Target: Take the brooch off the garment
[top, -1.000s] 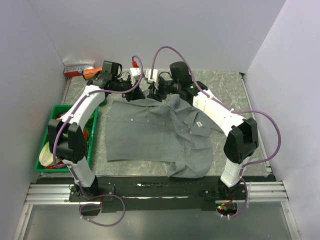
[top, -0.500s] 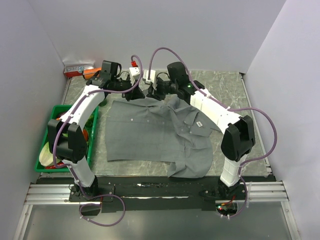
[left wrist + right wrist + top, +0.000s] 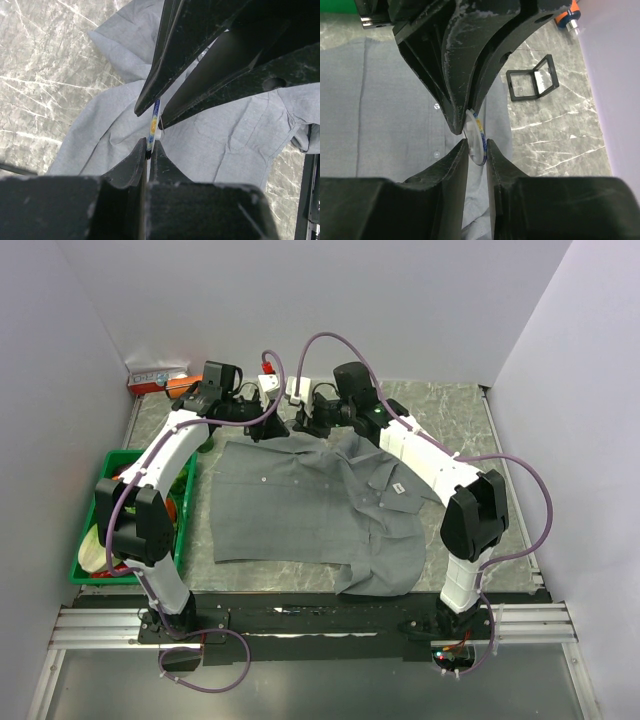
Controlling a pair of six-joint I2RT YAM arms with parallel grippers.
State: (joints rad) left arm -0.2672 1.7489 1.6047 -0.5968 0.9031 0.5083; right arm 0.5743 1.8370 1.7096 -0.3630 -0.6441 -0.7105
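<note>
The brooch (image 3: 478, 137), a small disc with a white back and a blue rim, hangs in the air between both grippers, above the garment. It shows edge-on in the left wrist view (image 3: 153, 125). My left gripper (image 3: 148, 150) is shut on one edge of it. My right gripper (image 3: 477, 150) is still closing on the opposite edge. In the top view the left gripper (image 3: 272, 426) and right gripper (image 3: 302, 425) meet tip to tip over the shirt's back edge, and the brooch is hidden there. The garment (image 3: 300, 505), a grey shirt with a white label (image 3: 397, 487), lies spread on the table.
A green bin (image 3: 78, 565) with items stands at the left edge. A red and white box (image 3: 155, 375) and an orange object (image 3: 182, 388) lie at the back left. A black square frame (image 3: 532, 80) lies on the marble table behind the shirt.
My right gripper has closed further, and the two now meet at the brooch. The left arm and the shirt have barely moved.
</note>
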